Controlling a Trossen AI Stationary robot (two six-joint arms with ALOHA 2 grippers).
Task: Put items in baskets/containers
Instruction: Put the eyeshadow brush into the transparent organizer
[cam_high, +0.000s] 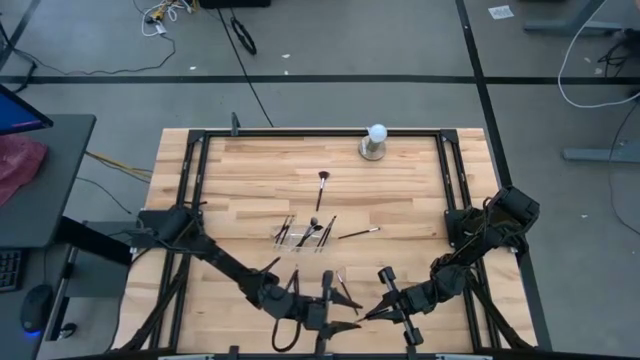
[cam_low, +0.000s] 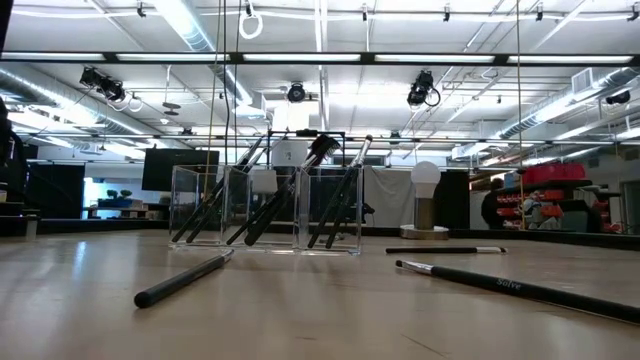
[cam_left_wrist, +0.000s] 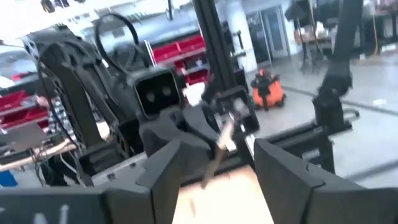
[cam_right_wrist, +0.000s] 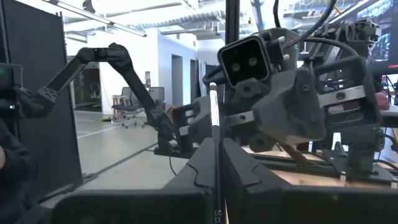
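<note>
the right gripper (cam_right_wrist: 217, 177), raised above the table's near edge, has its fingers pressed together on a thin dark brush (cam_right_wrist: 214, 134) that stands up between them. facing it closely, the left gripper (cam_left_wrist: 217, 171) has its fingers spread wide; the brush shows blurred beyond that gap, seemingly not touching them. farther up the table, the clear tray (cam_high: 303, 236) holds several leaning brushes (cam_low: 283, 192). loose brushes lie around it: one (cam_high: 323, 181) beyond the tray, one (cam_high: 359, 233) beside it. the white ball (cam_high: 376, 132) stands at the far edge.
</note>
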